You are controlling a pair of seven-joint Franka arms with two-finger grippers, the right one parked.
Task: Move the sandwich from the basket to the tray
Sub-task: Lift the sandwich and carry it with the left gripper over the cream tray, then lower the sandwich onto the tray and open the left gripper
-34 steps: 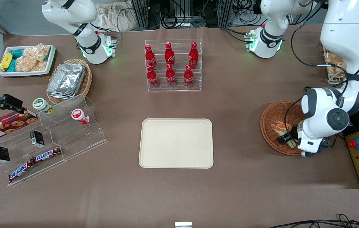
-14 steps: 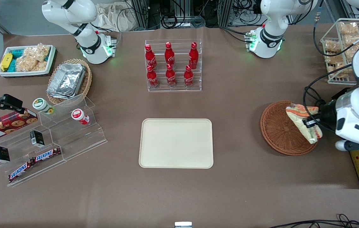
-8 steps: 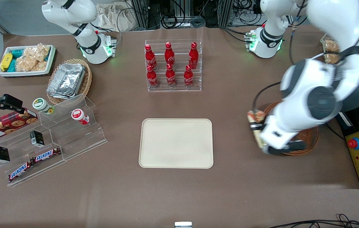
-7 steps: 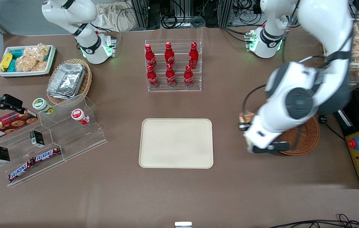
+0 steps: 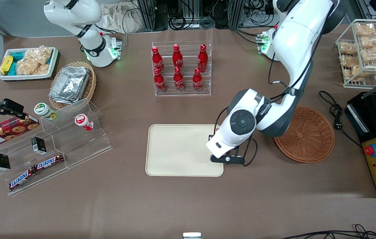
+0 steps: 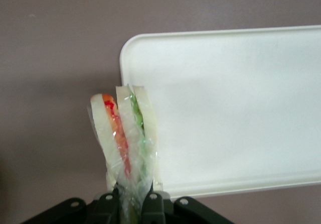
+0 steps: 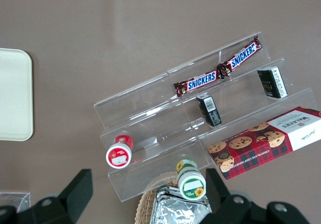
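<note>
**Sandwich held above the tray's edge**

Sandwich [image 6: 126,138] is off the bench, pinched at its narrow end by the left arm's gripper [image 6: 131,204], whose jaws are clenched on the clear wrap. In the wrist view the wedge stands edge-on, showing pale bread slices with an orange-red layer and a green layer between them. It hangs over a rounded corner of the cream tray [image 6: 235,108], partly above the tray's rim and partly above the brown bench [image 6: 60,43]. I cannot tell whether it touches the tray.

From the front, the gripper itself is hidden under the white wrist of the left arm [image 5: 237,127], which sits over the tray's [image 5: 174,149] edge at about 3 o'clock from the tray's middle, the edge toward the working arm's end of the bench. The sandwich is out of sight there.

The reddish-brown basket [image 5: 307,134] lies on the bench [image 5: 188,205] at about 3 o'clock from the tray, well apart from it, with nothing in it; the arm's elbow overlaps its rim.

An acrylic rack of red bottles [image 5: 179,68] stands at 12 o'clock from the tray, farther from the front camera. At about 9 o'clock, toward the parked arm's end, clear stepped shelves [image 5: 55,146] carry Snickers bars [image 5: 37,171] and small jars.
</note>
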